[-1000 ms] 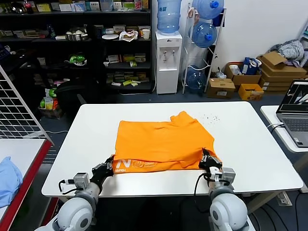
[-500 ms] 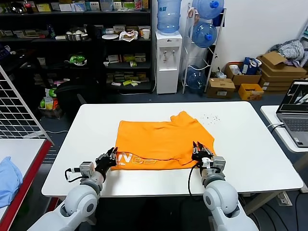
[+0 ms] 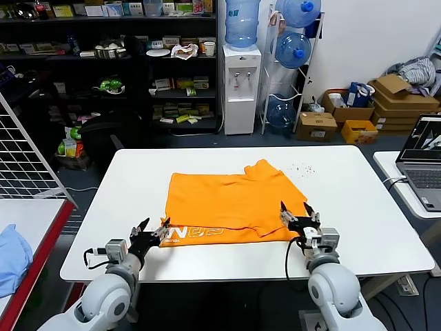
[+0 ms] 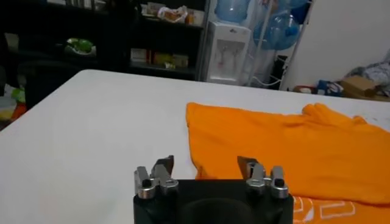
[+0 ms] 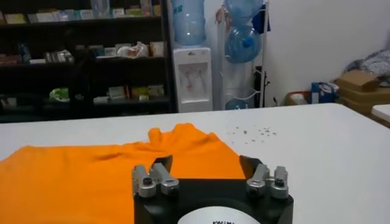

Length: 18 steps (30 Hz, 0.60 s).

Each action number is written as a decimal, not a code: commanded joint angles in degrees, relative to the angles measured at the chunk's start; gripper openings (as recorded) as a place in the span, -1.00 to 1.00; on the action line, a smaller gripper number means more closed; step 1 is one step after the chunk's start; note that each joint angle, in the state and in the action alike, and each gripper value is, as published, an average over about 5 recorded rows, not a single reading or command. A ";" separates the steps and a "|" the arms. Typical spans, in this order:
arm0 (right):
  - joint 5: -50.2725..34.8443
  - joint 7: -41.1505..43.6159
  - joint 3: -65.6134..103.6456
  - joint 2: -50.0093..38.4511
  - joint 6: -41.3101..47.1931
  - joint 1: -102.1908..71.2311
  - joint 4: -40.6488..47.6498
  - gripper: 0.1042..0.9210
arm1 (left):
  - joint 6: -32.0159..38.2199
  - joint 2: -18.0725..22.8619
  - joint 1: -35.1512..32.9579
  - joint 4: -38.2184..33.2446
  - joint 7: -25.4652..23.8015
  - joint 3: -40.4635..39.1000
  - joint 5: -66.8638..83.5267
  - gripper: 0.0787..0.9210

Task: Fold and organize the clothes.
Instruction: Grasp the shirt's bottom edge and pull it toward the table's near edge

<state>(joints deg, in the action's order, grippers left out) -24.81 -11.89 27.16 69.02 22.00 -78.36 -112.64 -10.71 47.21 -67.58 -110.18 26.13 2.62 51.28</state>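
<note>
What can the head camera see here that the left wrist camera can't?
Only the head view shows the right gripper, open at the orange T-shirt's near right corner, plus a laptop and light blue cloth off to the sides. Only the left wrist view shows the left gripper close up, fingers apart, empty. Both show the shirt flat on the white table and the water dispenser.

Both arms reached forward low from the robot's body, elbows bent, forearms angled inward. The left gripper (image 3: pixel 153 229) sat at the near left, its dark fingers (image 4: pixel 163 165) spread wide apart with nothing between them. The right gripper (image 3: pixel 295 214) stood at the near right, a little farther forward than the left, its fingers (image 5: pixel 250 164) likewise parted and empty. The two wrists were level and well apart.
</note>
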 commanded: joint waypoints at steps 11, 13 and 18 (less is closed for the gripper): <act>-5.94 3.28 3.68 -4.84 5.66 -4.49 1.74 1.00 | -0.48 2.40 -7.50 -0.39 -0.42 0.65 -0.48 1.00; -6.34 3.48 3.36 -4.60 6.06 -3.83 2.73 1.00 | -0.43 2.46 -7.38 0.09 -0.58 0.86 -0.51 1.00; -7.73 3.27 3.12 -4.07 6.61 -2.68 4.45 1.00 | -0.37 2.37 -7.12 0.58 -0.86 1.10 -0.53 1.00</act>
<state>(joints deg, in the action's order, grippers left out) -30.75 -9.09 29.67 65.84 27.06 -80.88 -109.81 -11.14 49.12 -73.48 -110.38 25.46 3.45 50.86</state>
